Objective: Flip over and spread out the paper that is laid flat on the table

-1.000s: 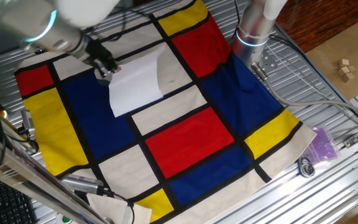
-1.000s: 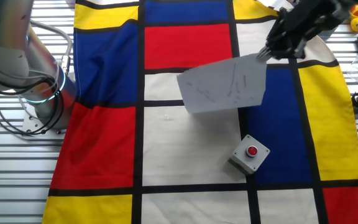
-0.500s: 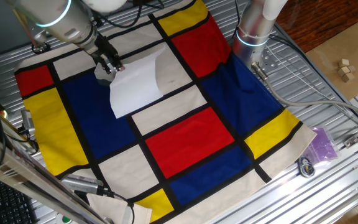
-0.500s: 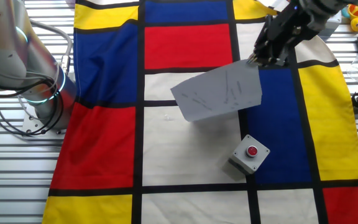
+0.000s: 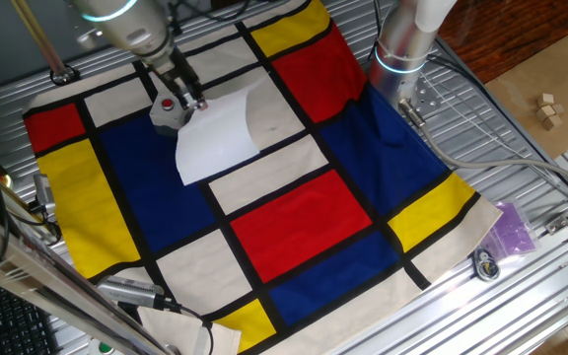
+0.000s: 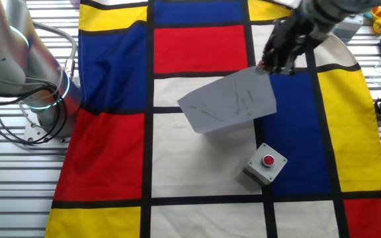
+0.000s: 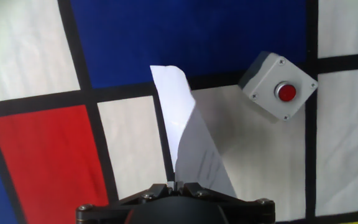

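The paper [image 5: 220, 133] is a thin white sheet, lifted off the cloth-covered table [image 5: 304, 212] at one corner and hanging at a slant. In the other fixed view the paper [image 6: 227, 102] shows faint marks on its raised face. My gripper [image 5: 193, 102] is shut on the paper's upper corner, also seen in the other fixed view [image 6: 264, 66]. In the hand view the paper [image 7: 188, 134] runs up from between the closed fingertips of the gripper [image 7: 180, 185], its far end curling over the cloth.
A grey box with a red button [image 6: 266, 162] sits on the cloth close to the paper; it also shows in the hand view [image 7: 278, 93] and beside the gripper [image 5: 168, 111]. A second robot base [image 5: 402, 44] stands at the cloth's far edge.
My gripper has moved down and sideways with the paper's corner, lowering the sheet slightly and tilting it more steeply. The button box has not moved.
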Robot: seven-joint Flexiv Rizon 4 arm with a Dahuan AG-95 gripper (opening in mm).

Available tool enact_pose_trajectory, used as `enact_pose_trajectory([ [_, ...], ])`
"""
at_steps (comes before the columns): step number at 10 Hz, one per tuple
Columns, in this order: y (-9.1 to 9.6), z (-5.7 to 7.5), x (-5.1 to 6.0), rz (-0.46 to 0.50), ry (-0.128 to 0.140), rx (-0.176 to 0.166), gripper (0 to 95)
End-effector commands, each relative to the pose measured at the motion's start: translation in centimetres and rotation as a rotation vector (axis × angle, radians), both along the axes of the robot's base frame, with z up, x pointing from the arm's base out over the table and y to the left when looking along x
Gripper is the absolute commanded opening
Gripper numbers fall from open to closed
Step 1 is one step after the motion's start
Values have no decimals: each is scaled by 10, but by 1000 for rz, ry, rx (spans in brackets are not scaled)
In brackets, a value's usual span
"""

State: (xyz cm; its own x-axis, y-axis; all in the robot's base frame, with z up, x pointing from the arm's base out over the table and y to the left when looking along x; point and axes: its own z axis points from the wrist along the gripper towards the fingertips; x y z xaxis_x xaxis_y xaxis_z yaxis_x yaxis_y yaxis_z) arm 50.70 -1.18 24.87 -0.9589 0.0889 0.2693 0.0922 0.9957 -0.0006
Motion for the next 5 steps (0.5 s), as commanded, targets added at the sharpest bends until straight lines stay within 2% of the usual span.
enact_pose_trajectory([
  [1,0,1,4,-5,9,13,0],
  [2,0,1,4,-7,7,15,0],
  [5,0,1,4,-11,-43,28,0],
])
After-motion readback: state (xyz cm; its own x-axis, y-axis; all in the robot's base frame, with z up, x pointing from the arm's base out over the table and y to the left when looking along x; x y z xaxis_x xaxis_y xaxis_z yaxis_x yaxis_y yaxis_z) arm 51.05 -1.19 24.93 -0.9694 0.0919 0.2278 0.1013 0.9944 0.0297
